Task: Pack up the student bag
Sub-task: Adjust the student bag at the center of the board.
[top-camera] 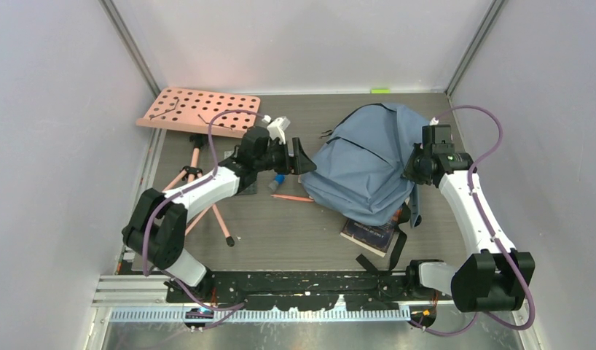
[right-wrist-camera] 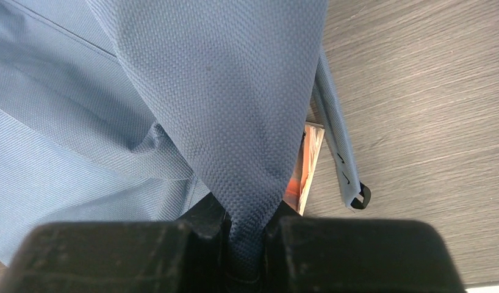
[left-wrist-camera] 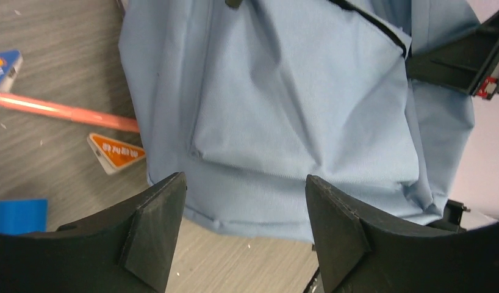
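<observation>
Right wrist: right jaws pinch the student bag (right-wrist-camera: 222, 91); left wrist: left jaws gape just before it.

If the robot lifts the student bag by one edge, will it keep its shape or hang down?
Likely floppy: the student bag folds thinly inside the shut right gripper and creases widely. It looks slack, not bulging, so it is probably light. Pushed, it may bunch up over the book beneath instead of sliding whole.
</observation>
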You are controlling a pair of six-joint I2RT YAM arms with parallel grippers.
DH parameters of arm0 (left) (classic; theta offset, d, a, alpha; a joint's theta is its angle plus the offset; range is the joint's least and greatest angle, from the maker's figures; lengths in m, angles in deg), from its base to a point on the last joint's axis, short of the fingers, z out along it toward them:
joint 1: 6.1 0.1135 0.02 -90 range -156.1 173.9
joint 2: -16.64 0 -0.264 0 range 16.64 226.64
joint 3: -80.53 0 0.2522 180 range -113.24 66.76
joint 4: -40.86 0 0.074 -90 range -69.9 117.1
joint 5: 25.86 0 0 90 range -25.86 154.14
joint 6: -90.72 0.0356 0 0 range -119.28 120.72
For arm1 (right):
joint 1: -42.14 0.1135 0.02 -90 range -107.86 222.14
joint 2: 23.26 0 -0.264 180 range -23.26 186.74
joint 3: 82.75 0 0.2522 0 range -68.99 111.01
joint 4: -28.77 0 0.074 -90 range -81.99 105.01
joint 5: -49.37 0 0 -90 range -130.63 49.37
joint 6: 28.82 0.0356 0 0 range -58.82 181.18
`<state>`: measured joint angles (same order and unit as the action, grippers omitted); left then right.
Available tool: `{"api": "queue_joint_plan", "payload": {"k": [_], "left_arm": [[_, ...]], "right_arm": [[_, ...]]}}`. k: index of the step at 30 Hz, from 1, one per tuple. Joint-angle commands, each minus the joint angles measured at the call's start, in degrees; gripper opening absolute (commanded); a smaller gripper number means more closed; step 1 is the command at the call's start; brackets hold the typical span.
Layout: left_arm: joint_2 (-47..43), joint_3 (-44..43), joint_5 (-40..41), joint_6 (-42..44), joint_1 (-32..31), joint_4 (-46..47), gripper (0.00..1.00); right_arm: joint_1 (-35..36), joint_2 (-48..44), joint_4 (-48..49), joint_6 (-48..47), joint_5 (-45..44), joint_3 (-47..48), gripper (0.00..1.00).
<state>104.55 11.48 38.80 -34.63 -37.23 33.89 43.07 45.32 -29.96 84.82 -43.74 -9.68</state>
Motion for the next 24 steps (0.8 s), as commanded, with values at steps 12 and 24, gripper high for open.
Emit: {"api": "queue_joint_plan", "payload": {"k": [12,24], "left_arm": [[11.29,-10.13,-0.91,2.51,-0.45,0.84,0.61],[3.87,-1.53,-5.66,2.31,-6.86,2.26,0.00]], "right_arm": [[-0.14,-3.58,0.37,-2.50,2.24,-0.27,0.00],[-0.14,-0.40,0.05,-2.30,-0.23,1.09,0.01]]}}
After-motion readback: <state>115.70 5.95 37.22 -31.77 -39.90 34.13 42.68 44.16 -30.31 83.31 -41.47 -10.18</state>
